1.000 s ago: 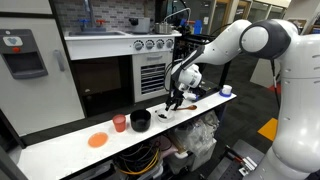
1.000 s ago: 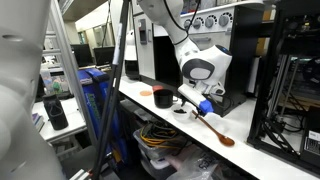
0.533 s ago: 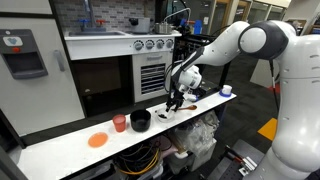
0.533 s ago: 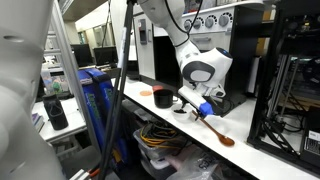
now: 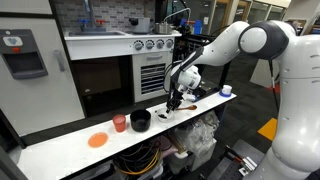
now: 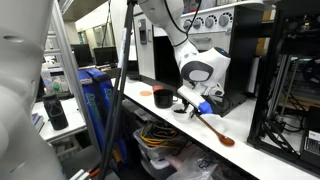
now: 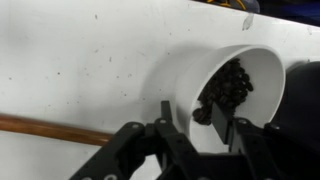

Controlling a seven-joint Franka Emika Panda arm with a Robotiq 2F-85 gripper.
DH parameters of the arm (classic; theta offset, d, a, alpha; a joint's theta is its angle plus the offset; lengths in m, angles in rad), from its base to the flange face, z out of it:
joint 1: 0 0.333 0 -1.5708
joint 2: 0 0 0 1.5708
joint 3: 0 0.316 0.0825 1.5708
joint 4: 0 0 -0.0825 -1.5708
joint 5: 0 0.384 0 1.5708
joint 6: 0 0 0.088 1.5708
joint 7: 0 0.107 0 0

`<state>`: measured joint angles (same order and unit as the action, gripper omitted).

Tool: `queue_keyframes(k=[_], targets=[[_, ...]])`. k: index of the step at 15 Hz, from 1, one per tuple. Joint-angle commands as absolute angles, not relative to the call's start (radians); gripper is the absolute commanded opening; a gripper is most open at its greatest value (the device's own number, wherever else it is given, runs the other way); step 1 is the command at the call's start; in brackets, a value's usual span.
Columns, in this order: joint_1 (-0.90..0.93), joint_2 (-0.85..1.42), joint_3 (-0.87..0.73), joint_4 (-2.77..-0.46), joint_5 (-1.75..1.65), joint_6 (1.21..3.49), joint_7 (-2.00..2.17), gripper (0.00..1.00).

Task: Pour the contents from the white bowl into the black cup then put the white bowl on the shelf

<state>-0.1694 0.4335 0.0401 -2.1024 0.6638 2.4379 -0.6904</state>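
The white bowl [image 7: 235, 85] sits on the white countertop [image 7: 80, 60] with a heap of dark bits inside. My gripper [image 7: 192, 122] is low over the bowl's near edge. One finger stands outside the wall and one fingertip [image 7: 220, 118] inside, with a gap still showing between them. The black cup [image 7: 305, 95] is right beside the bowl. In an exterior view the black cup [image 5: 140, 121] stands next to my gripper [image 5: 175, 103], and the shelf [image 5: 110, 98] is the dark recess behind the counter. The bowl can be seen in both exterior views.
A red cup [image 5: 120, 123] and a flat orange disc [image 5: 97, 140] lie beyond the black cup. A wooden spoon [image 6: 222, 138] lies on the counter, its handle [image 7: 50, 128] near my fingers. A small blue-and-white cup [image 5: 226, 90] stands at the counter's far end.
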Motion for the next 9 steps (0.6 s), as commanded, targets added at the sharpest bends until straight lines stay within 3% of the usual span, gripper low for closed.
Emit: queue_keyframes(k=[1,4,9], targets=[[-0.196,0.440,0.070,-2.100,0.688,2.458,-0.701,0.18],[-0.198,0.431,0.072,-2.105,0.687,2.453,-0.701,0.01],[-0.201,0.419,0.070,-2.112,0.684,2.447,-0.700,0.01]])
